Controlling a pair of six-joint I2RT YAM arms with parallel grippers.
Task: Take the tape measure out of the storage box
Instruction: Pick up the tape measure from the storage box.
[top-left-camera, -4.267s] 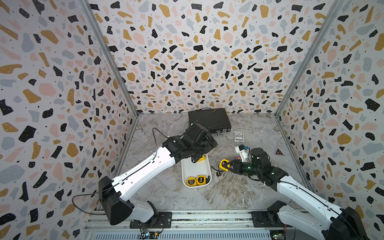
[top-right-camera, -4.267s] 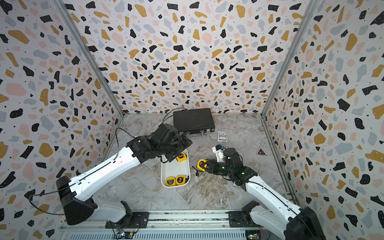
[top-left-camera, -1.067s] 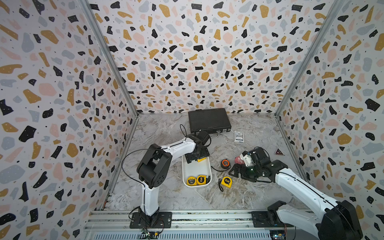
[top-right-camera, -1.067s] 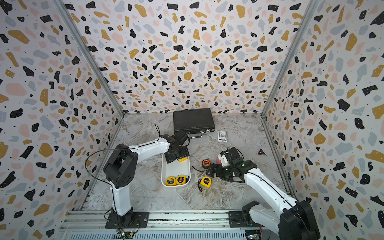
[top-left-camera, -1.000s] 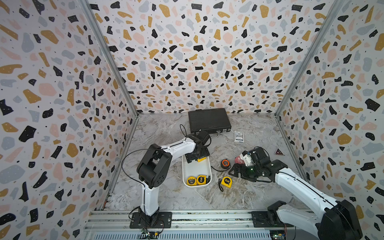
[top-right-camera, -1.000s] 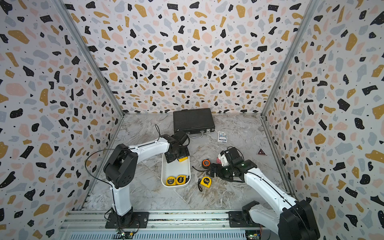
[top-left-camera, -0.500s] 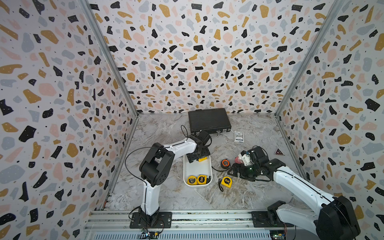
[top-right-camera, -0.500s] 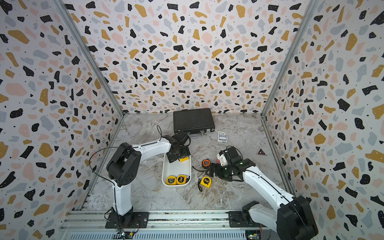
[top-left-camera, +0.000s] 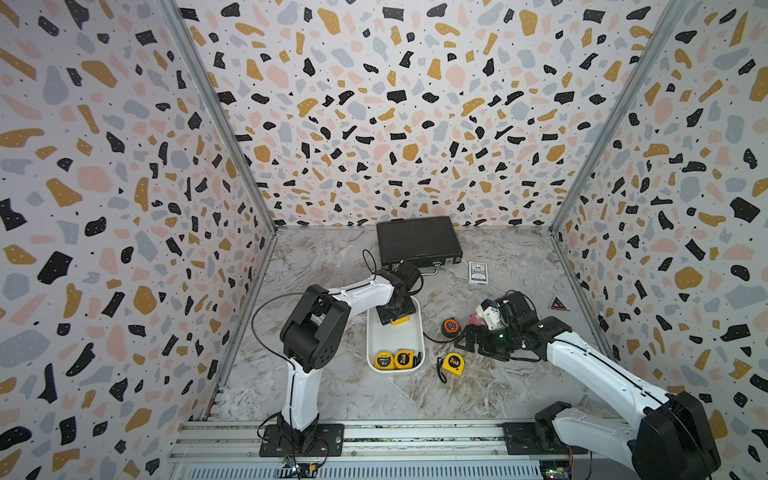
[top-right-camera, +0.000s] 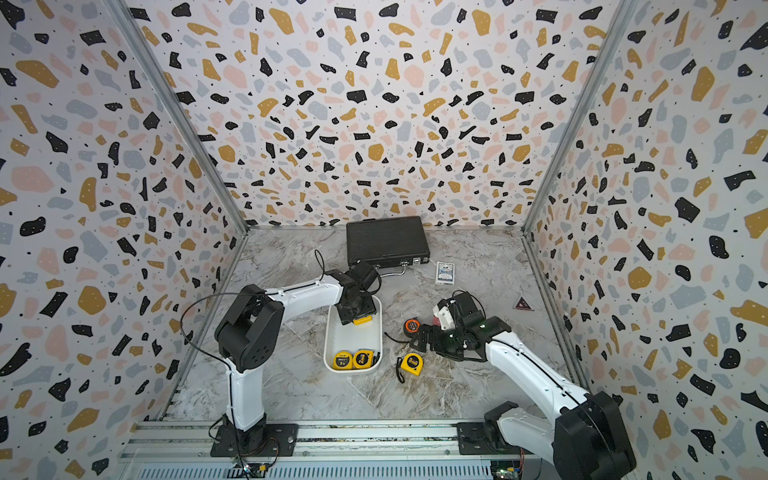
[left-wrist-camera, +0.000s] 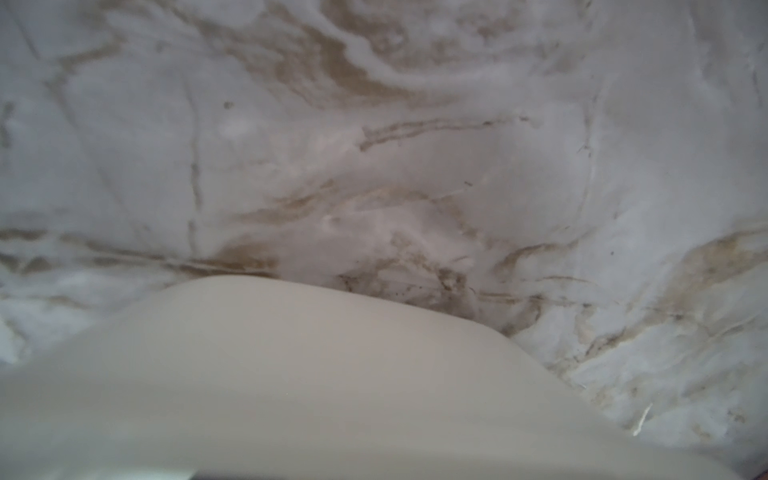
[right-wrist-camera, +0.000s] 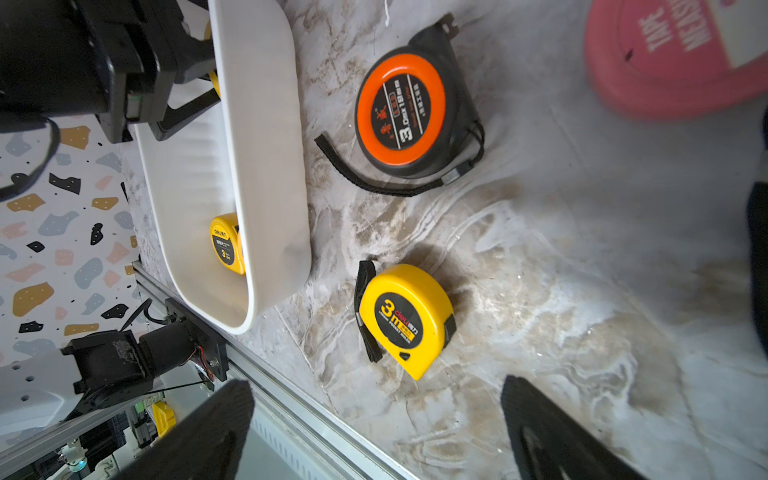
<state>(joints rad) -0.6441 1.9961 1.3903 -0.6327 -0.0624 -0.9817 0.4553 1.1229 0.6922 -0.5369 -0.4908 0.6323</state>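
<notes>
The white storage box (top-left-camera: 420, 332) lies mid-table. My left gripper (top-left-camera: 397, 309) reaches down into its far end over a yellow tape measure (top-left-camera: 400, 320) that peeks from under it. In the right wrist view its fingers (right-wrist-camera: 187, 110) flank that yellow piece, and the box wall (right-wrist-camera: 266, 124) hides any contact. Two more yellow tape measures (top-left-camera: 384, 359) (top-left-camera: 404, 358) lie at the near end. The left wrist view shows only a blurred box wall (left-wrist-camera: 291, 374) and table. My right gripper (right-wrist-camera: 374, 432) hangs open over the table, holding nothing.
Right of the box lie a yellow tape measure (right-wrist-camera: 405, 316), an orange-and-black one (right-wrist-camera: 401, 108) and a pink one (right-wrist-camera: 673, 54). A black briefcase (top-left-camera: 417, 241), a card deck (top-left-camera: 476, 272) and a red triangle (top-left-camera: 558, 304) sit further back.
Four seconds ago my right gripper held a yellow tape measure; that one now lies on the table. Over the last second the left arm's elbow shifted slightly and the gripper stayed in the box's far end.
</notes>
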